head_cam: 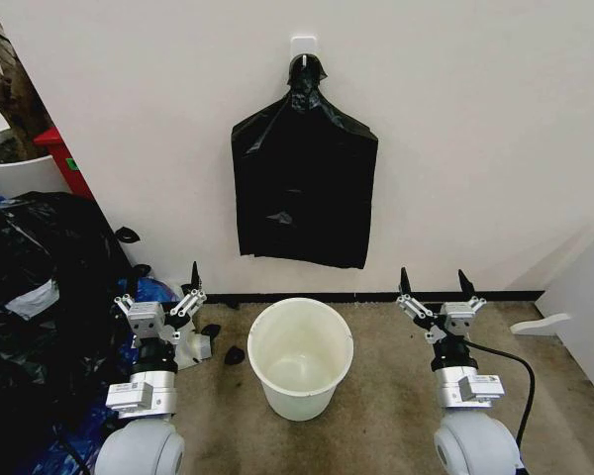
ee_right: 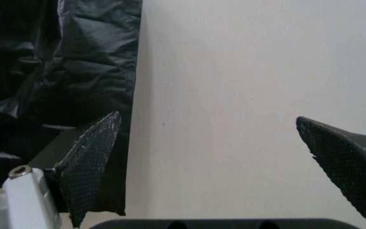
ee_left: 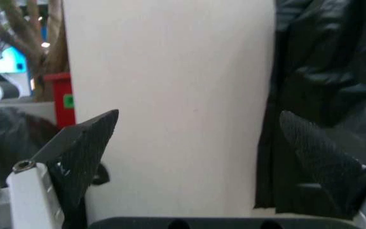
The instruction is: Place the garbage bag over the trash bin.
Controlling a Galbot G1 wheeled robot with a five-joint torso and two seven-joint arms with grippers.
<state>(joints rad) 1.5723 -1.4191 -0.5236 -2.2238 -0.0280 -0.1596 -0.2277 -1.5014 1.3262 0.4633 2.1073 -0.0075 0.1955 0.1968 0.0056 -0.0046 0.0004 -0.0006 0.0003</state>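
- Black-tipped, the left pincer stands with fingers spread wide, holding nothing, pointing up toward the wall.
- The right pincer is spread just as wide and also empty, its arm rising from the floor side in the same upright pose.
- Between the two pincers, slightly nearer the robot, the trash bin stands upright on the floor, unlined.
- Beyond both pincers, the flat bunch of black bags hangs from a wall hook; a single garbage bag cannot be told apart.
- Outside the left pincer lie bulging black sacks.
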